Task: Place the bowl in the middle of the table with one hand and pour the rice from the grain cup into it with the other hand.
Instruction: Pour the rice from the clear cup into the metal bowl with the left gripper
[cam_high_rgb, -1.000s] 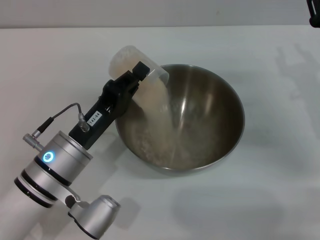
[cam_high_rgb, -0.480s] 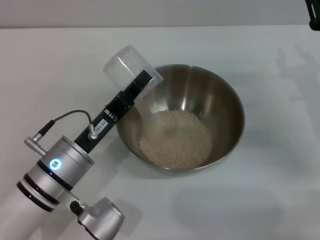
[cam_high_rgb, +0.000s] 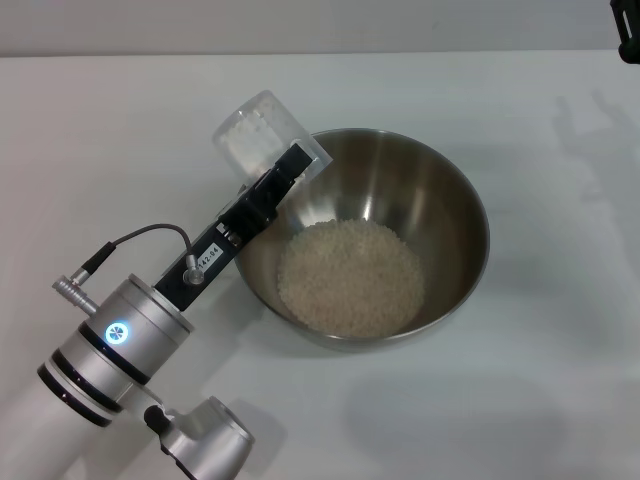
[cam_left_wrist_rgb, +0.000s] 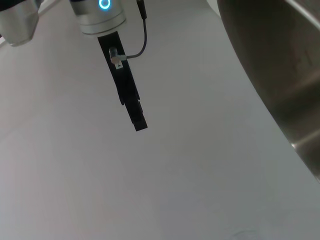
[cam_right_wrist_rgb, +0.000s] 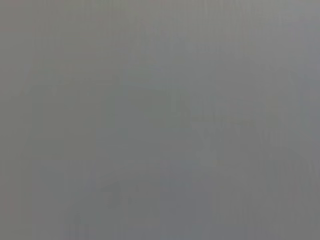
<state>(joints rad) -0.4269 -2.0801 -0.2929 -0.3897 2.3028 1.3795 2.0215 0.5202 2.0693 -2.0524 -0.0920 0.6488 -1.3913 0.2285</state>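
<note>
Over the far-left rim of the large round stainless-steel mixing bowl (cam_high_rgb: 365, 235), the left gripper (cam_high_rgb: 283, 168) holds the small translucent clear plastic grain cup (cam_high_rgb: 258, 133) tipped on its side, its black fingers pinching the cup's mouth end, which points toward the bowl while its closed end points up and away. That bowl sits on the plain flat white table (cam_high_rgb: 120, 130), about at the middle of it, so the placing looks done. Most of the pouring looks done too: a loose heap of small off-white rice (cam_high_rgb: 350, 277) lies at the bottom of the bowl, spread a little toward its near wall, with bright steel showing all round above it. Pale specks cling inside the cup, likely a few leftover grains, though I cannot be sure. What seems left is to shake those out, if any, and set the cup down beside the bowl. Of the right arm only a dark scrap shows far beyond the bowl's right side, and its gripper is out of sight.
</note>
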